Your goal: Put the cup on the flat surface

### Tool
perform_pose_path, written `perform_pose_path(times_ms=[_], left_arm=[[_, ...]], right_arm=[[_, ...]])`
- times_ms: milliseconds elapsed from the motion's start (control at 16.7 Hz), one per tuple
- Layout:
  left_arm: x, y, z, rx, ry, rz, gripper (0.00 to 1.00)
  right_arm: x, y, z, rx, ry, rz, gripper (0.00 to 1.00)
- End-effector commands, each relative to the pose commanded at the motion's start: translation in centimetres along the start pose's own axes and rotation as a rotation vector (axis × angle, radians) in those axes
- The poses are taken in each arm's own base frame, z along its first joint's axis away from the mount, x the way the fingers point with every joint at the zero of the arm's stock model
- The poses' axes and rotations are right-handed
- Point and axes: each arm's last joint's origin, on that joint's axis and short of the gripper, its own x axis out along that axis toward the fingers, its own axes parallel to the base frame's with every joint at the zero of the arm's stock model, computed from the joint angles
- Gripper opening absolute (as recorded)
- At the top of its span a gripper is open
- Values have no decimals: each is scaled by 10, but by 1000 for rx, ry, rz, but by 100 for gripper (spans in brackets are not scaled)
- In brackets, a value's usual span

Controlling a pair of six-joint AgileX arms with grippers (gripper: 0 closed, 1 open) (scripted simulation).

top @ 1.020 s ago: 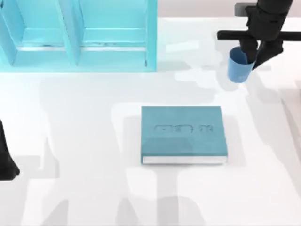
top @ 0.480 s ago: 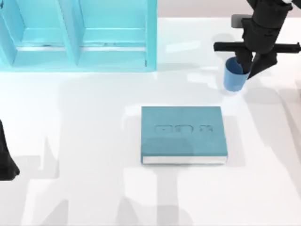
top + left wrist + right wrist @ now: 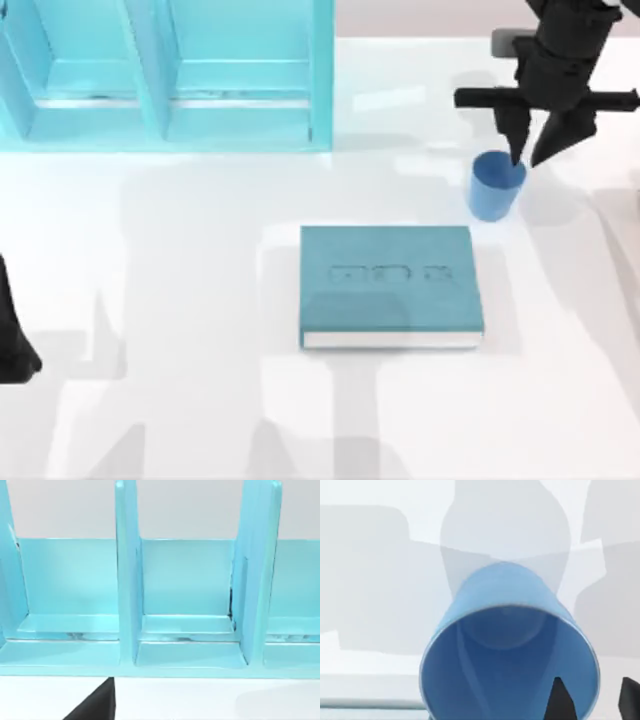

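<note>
Cup point(image 3: 495, 186) lowered, right jaws straddling rim

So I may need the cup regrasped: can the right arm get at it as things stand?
Probably yes: the right gripper hangs open just above the cup's rim, one finger inside it, and the cup stands upright on the white tabletop, apart from the teal block.
</note>
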Motion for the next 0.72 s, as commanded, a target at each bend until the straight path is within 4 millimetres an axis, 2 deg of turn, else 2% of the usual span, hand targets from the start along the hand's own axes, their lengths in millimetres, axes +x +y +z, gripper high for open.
perform_pose_path(times_ms=[360,720], left_arm=[[0,0,0,0,0,0,100],[0,0,0,0,0,0,100]], right_arm=[[0,0,0,0,0,0,98],[0,0,0,0,0,0,100]])
